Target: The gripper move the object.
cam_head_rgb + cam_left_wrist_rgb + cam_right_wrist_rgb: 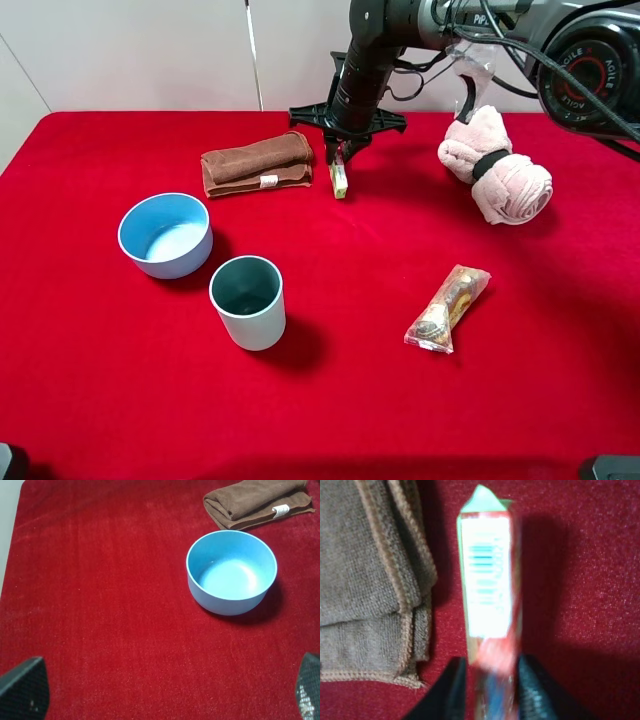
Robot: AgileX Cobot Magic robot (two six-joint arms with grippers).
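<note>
Box (487,580), slim and light green, is upright at twelve o'clock on the red surface (350,400), brown towel (255,165) at its nine; right claw (490,680) is opening around its upper end to release it.

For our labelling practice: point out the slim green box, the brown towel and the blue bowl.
slim green box (487,580), right wrist view, on its white printed panel.
brown towel (255,163), exterior high view, middle of its folded top.
blue bowl (225,607), left wrist view, on its outer wall.
</note>
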